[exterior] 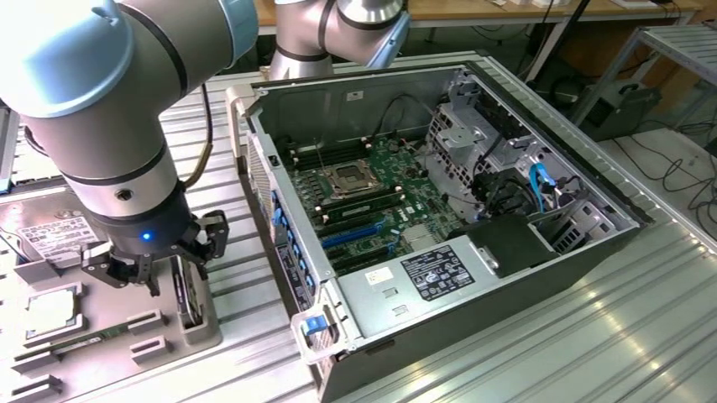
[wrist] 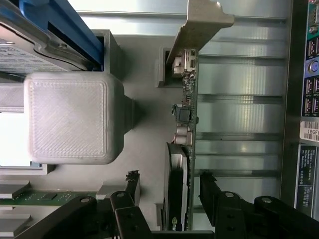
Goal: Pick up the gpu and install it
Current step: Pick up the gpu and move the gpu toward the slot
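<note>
Wide open and holding nothing, the claw (wrist: 170, 178) straddles the gpu (wrist: 188, 112), which stands on edge in its grey holder (exterior: 204, 334), long axis running 12-to-6 o'clock in the exterior view.

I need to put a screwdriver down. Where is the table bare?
The ribbed table is bare on the exterior view's right of the computer case, and in the strip between the case and the parts tray. The tray is crowded: the open gripper straddles the gpu there.
</note>
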Robot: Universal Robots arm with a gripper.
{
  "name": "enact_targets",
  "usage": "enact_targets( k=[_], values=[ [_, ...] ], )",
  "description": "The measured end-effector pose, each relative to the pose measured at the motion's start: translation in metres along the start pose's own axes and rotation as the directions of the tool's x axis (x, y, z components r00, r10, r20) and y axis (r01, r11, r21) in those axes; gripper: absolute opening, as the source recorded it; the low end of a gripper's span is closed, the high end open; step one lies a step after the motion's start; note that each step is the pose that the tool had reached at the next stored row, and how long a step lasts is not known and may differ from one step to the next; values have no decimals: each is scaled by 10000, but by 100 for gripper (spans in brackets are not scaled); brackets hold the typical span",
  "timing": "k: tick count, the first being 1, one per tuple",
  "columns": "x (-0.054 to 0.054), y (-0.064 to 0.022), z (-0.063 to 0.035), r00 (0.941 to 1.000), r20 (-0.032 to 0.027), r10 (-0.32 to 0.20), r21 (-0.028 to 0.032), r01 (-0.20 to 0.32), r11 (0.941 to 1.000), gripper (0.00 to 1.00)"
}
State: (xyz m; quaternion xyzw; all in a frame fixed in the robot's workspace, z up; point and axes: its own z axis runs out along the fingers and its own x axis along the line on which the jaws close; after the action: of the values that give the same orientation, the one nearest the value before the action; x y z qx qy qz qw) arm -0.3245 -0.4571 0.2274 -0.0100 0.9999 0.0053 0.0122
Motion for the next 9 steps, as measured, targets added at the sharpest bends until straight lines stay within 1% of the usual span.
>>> enact_targets(
  k=[3, 6, 8, 9],
  values=[
    [-9, 2, 9, 10000, 1, -1, 0, 1, 10000, 60],
    [-30, 60, 19, 10000, 1, 0, 6, 0, 10000, 60],
    [-30, 60, 39, 10000, 1, -1, 8, 1, 10000, 60],
    [-30, 60, 52, 10000, -1, -1, 9, 1, 10000, 58]
  ],
)
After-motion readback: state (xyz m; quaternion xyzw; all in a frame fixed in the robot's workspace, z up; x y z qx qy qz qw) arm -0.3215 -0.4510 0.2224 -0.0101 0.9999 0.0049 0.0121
